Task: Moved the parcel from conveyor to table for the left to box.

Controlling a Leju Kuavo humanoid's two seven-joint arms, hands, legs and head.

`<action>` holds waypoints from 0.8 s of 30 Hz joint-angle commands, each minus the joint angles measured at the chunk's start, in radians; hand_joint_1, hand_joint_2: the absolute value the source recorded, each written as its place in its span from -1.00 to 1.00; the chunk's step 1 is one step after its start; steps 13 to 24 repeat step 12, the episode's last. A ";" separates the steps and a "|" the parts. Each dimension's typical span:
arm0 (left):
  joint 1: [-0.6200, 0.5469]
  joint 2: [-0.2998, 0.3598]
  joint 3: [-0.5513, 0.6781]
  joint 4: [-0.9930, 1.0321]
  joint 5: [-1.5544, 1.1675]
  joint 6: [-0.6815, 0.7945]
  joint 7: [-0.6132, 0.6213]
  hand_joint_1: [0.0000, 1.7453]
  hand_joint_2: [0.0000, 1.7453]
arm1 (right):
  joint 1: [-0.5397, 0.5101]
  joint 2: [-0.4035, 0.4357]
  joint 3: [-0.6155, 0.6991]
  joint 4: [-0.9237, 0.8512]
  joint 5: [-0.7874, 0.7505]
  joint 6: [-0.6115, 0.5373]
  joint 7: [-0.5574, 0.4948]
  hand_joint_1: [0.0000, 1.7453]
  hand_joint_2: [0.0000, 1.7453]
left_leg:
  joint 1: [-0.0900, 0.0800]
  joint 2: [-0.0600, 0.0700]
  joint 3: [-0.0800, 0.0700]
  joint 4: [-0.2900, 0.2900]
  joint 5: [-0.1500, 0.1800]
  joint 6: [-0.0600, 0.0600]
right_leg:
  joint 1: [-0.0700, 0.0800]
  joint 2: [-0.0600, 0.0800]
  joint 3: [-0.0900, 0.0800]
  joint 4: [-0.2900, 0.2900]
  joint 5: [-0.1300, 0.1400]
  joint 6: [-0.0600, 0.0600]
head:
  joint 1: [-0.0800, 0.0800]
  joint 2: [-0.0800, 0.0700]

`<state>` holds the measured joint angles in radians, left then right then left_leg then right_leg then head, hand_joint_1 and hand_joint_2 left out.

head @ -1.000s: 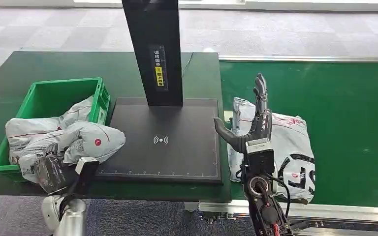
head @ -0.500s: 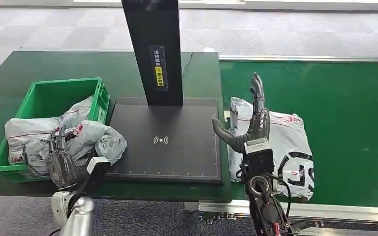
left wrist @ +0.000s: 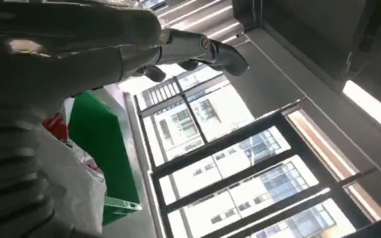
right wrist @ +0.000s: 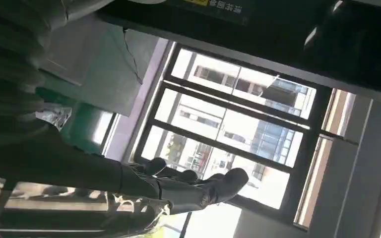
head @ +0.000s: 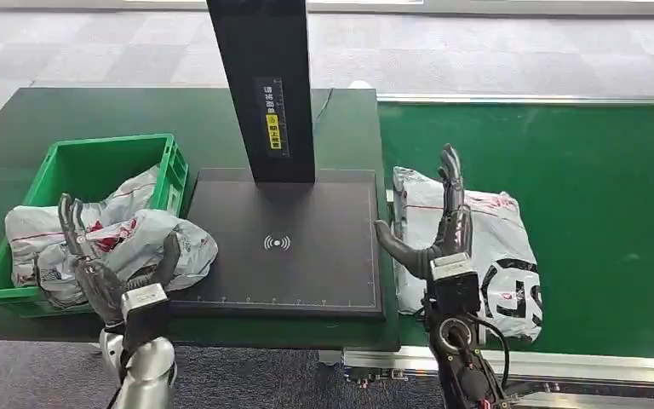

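Note:
A grey-white parcel with red and black print lies on the green conveyor belt, close to the table. My right hand stands over its left part, fingers straight up and thumb apart, holding nothing; its dark fingers also appear in the right wrist view. The green box at the table's left holds crumpled parcels. One parcel lies over the box's right corner onto the black plate. My left hand is raised just in front of it, fingers spread and empty.
A black scanner plate with a tall black column fills the middle of the dark green table. The conveyor's metal rail runs along the near edge. Grey tiled floor lies beyond.
My left hand has let go of the parcel at the box's corner and risen with fingers spread. The parcel has settled there. My right hand has shifted slightly, still open.

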<state>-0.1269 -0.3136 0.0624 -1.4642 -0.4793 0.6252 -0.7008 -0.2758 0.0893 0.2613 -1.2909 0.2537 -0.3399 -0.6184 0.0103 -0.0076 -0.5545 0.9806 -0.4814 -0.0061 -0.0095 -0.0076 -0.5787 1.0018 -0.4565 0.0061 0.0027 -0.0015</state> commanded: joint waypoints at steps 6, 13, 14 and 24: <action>0.019 0.165 -0.335 -0.133 0.446 -0.314 0.003 -1.00 -1.00 | 0.011 -0.062 0.038 0.150 -0.074 0.097 0.058 -1.00 1.00 | 0.000 0.000 0.001 -0.001 0.000 0.000 | 0.000 0.000 0.002 -0.002 0.000 0.000 | 0.001 0.000; -0.032 0.172 -0.366 0.147 0.385 -0.661 0.007 -1.00 -1.00 | 0.007 -0.077 0.023 0.304 -0.114 0.226 0.069 -1.00 1.00 | 0.000 -0.001 0.004 -0.004 0.001 0.000 | 0.000 -0.001 0.005 -0.004 0.001 0.000 | 0.000 0.000; -0.032 0.172 -0.366 0.147 0.385 -0.661 0.007 -1.00 -1.00 | 0.007 -0.077 0.023 0.304 -0.114 0.226 0.069 -1.00 1.00 | 0.000 -0.001 0.004 -0.004 0.001 0.000 | 0.000 -0.001 0.005 -0.004 0.001 0.000 | 0.000 0.000; -0.032 0.172 -0.366 0.147 0.385 -0.661 0.007 -1.00 -1.00 | 0.007 -0.077 0.023 0.304 -0.114 0.226 0.069 -1.00 1.00 | 0.000 -0.001 0.004 -0.004 0.001 0.000 | 0.000 -0.001 0.005 -0.004 0.001 0.000 | 0.000 0.000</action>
